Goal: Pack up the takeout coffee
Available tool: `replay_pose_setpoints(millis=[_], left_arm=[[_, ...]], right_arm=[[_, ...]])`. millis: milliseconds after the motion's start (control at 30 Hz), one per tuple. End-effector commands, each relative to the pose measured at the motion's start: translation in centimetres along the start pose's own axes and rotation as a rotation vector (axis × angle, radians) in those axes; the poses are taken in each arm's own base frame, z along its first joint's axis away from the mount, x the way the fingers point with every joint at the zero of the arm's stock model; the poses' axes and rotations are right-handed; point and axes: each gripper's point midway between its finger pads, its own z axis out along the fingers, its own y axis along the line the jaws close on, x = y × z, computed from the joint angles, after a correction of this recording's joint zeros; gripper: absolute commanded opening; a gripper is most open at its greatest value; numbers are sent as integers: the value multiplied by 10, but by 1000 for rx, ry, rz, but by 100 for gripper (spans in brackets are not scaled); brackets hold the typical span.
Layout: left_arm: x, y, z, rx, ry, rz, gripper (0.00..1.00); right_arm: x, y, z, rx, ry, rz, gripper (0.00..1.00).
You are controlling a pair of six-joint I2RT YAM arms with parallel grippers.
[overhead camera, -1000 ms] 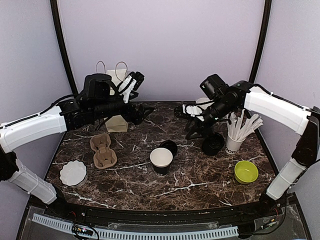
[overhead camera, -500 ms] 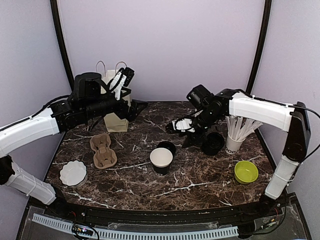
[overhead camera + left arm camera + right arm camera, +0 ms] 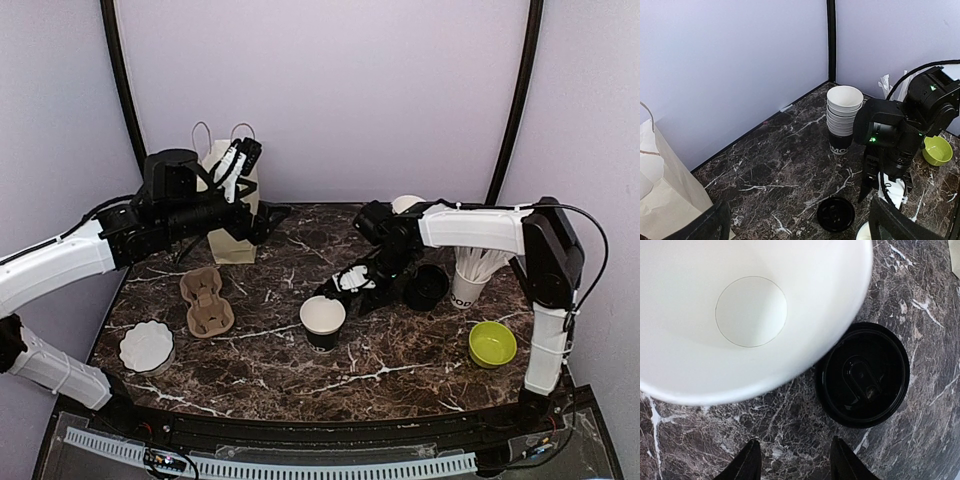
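Note:
One lidless paper cup (image 3: 322, 322), white with a black lower band, stands upright mid-table. It fills the upper left of the right wrist view, where the cup (image 3: 740, 315) looks empty. A single black lid (image 3: 862, 375) lies flat beside it. My right gripper (image 3: 335, 288) hovers low just behind the cup. In its own view the right gripper (image 3: 795, 462) is open over bare marble with nothing between its fingers. The left gripper (image 3: 238, 160) is held high at the back left and is wide open. Its view shows the same lid (image 3: 836, 214) and a stack of cups (image 3: 844, 117).
A paper bag (image 3: 232, 215) stands at the back left, a cardboard cup carrier (image 3: 206, 300) in front of it, a white bowl (image 3: 147, 345) near left. To the right are a stack of lids (image 3: 428, 287), a cup with white sticks (image 3: 470, 275) and a green bowl (image 3: 492, 343).
The right arm swung left and down from beside the lid stack to just behind the open cup, over the single lid. The left arm drew back slightly to the left.

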Motion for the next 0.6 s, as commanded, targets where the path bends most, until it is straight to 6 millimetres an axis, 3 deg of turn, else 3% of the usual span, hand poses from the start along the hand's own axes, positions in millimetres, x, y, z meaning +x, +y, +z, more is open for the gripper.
replay_pose_setpoints(millis=[0, 300, 567], left_arm=[[-7, 1, -8, 6, -39, -28, 98], [-3, 2, -7, 6, -31, -35, 98], [-4, 4, -8, -1, -48, -35, 98]], right_arm=[[-13, -18, 2, 38, -30, -56, 48], [-12, -27, 23, 7, -24, -62, 48], [-5, -21, 35, -41, -1, -66, 46]])
